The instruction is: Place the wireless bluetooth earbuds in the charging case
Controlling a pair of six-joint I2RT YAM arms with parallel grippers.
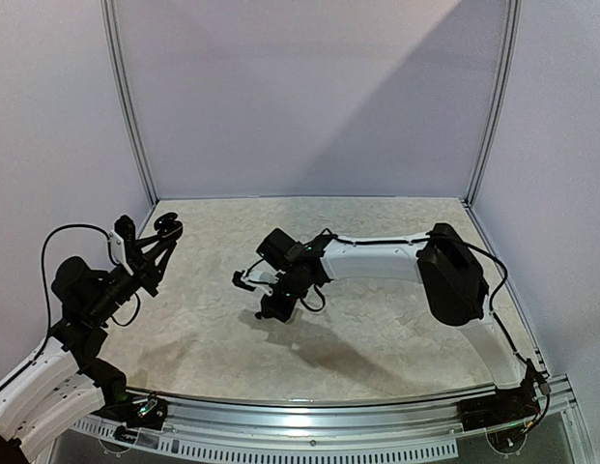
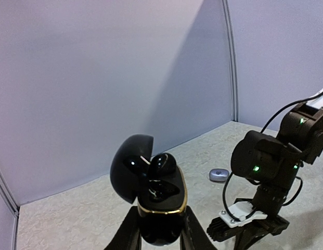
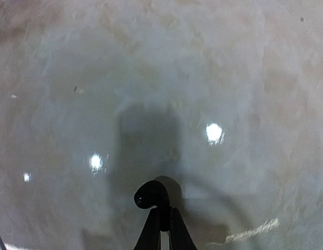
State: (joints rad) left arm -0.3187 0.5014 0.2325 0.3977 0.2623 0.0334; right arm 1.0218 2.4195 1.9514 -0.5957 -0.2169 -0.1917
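Note:
A black charging case [image 2: 161, 208] with a gold rim and its lid [image 2: 129, 165] swung open is held up off the table, my left gripper [image 2: 160, 232] shut on its lower body. One glossy black earbud [image 2: 162, 163] sits in the case's upper slot; the slot below it [image 2: 164, 190] is dark and looks empty. In the top view the left gripper [image 1: 164, 232] with the case is at the left. The right gripper [image 1: 273, 307] hangs over mid-table. In the right wrist view it [image 3: 164, 214] is shut on the stem of a black earbud [image 3: 150, 195] above the bare tabletop.
A small grey-blue pebble-like case [image 2: 219, 175] lies on the marbled tabletop [image 1: 377, 319] beyond the right arm's wrist [image 2: 270, 161]. Pale walls close in the back and both sides. The right arm's black elbow [image 1: 454, 275] stands at the right.

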